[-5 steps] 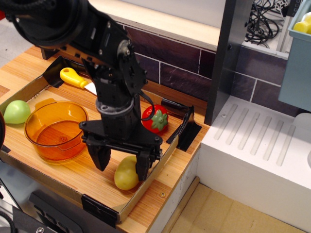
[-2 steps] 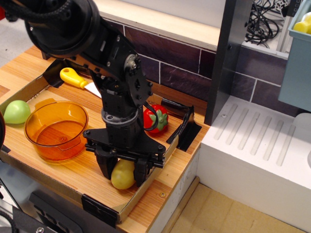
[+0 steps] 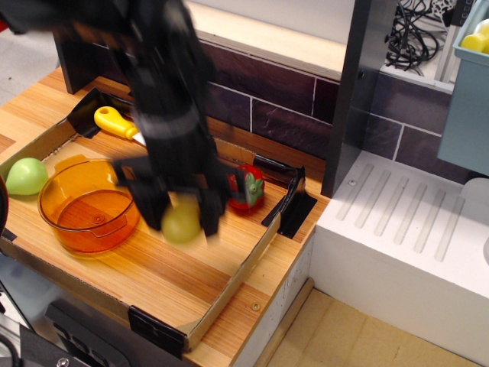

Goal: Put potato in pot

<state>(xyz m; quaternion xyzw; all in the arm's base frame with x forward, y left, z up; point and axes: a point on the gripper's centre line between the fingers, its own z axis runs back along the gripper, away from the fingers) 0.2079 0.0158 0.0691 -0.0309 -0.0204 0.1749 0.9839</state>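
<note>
Where a second ago the potato [image 3: 182,222] lay on the wood near the tray's front edge with the jaws standing open astride it, it now hangs clear of the surface, clamped between the two black fingers [image 3: 208,210] of the gripper [image 3: 180,215]. Jaws closed on it, narrow gap filled by the toy. Arm has lifted and swung left; whole arm is motion-blurred, so it is mid-travel. Judged: grasp done, carry under way, release over the pot not yet made.

Potato: smooth, yellowish-olive, oval, glossy plastic look. It sits just right of the pot [image 3: 89,205], near its rim but not yet above the opening.

Pot: round, translucent orange, thin wall, a small handle tab at the back left; nothing seen inside.

Beyond: red tomato [image 3: 246,189] with green leaves just behind the jaws, partly hidden. Pale green round fruit [image 3: 26,176] left of the pot, close to it. Yellow handle of a toy utensil [image 3: 114,122] at the back. All lie in a shallow cardboard tray [image 3: 237,287] with black corner clips, on a striped wooden desk [image 3: 252,306]. Dark tile wall behind.
</note>
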